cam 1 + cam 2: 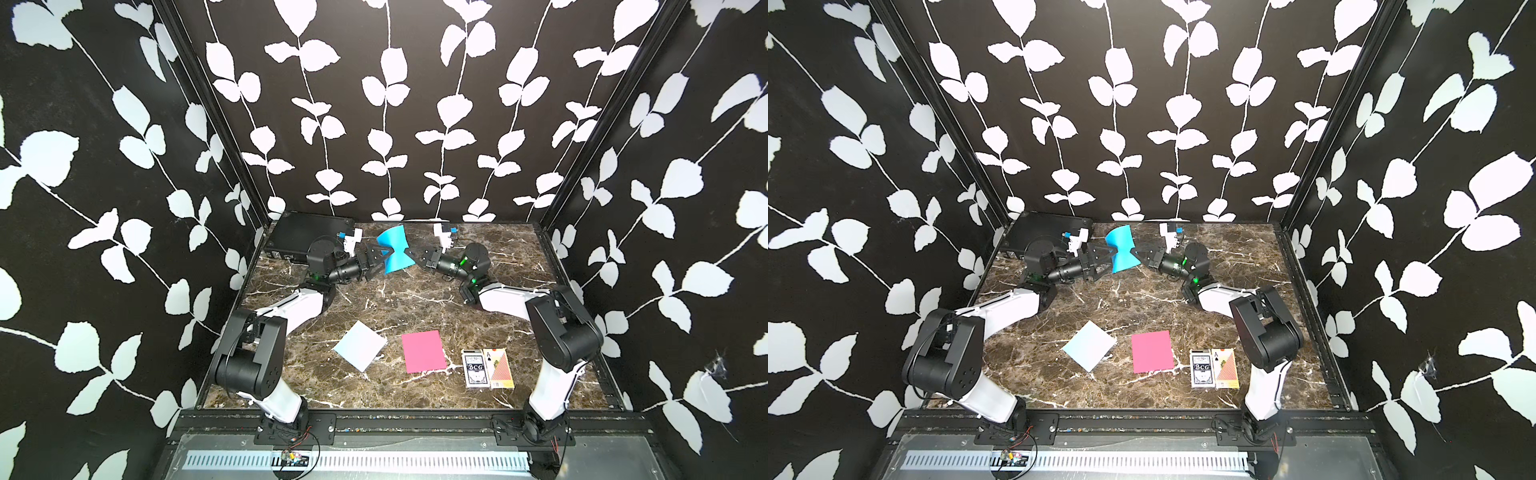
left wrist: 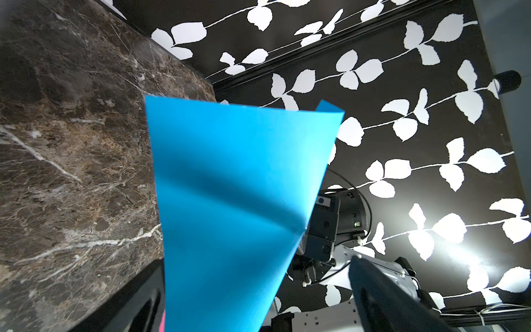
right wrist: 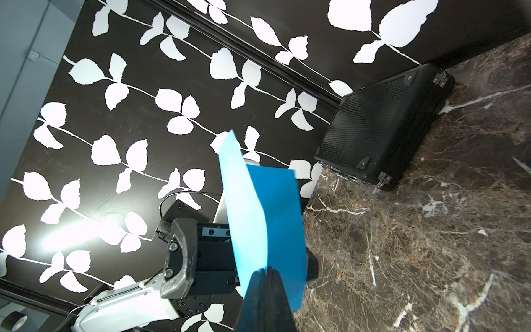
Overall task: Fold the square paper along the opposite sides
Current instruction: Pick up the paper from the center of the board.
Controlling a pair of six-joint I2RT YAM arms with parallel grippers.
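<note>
Right gripper [image 1: 410, 254] pinched blue paper [image 1: 395, 243] mid-edge, aloft so it could bow; left gripper [image 1: 386, 262] spread wide around opposite edge, probably ready to clamp.

My white-and-black left arm [image 1: 297, 307] and right arm [image 1: 505, 296] reach forward, elbows bent, wrists turned toward each other. My black left gripper [image 1: 386, 261] gapes wide around the blue paper sheet [image 1: 392, 241]; my black right gripper [image 1: 410, 252] pinches its edge, closed.
</note>
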